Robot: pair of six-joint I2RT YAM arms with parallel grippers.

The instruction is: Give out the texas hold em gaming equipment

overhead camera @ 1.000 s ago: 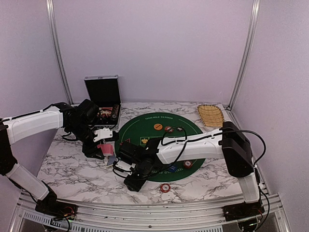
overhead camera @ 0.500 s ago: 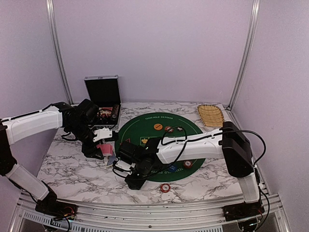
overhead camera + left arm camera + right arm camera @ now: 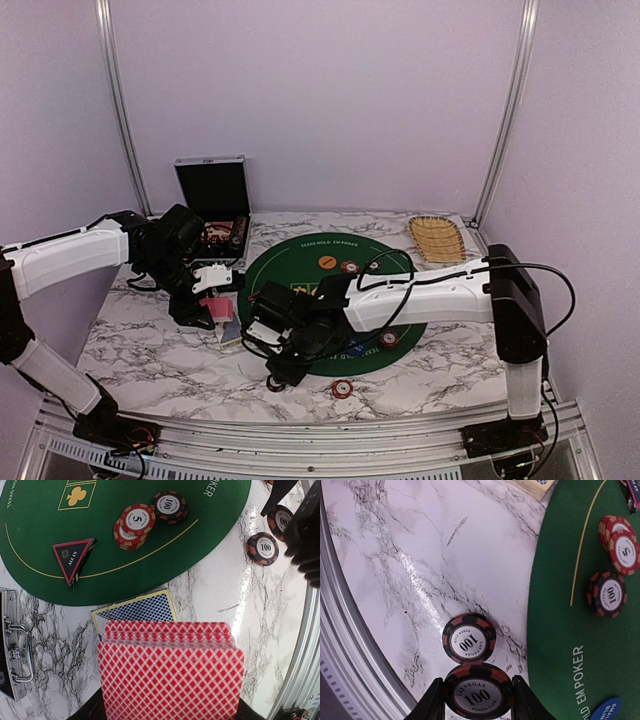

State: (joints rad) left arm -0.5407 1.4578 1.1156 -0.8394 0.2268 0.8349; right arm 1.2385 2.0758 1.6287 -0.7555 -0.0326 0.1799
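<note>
Plainly, lilac walls (image 3: 320, 110) enclose a marble table (image 3: 150, 345), green felt (image 3: 285, 265), poker chips (image 3: 342, 388)

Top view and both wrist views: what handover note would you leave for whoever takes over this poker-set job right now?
Left gripper: fingers shut on a fan of red-backed cards.
Right gripper: fingers shut on a dark 100 chip, near another 100 chip on the marble table.
Done: on the green mat lie the triangular marker, stack of 5 chips, orange disc and blue disc.
To do: probably place the held chip and deal the cards.
</note>
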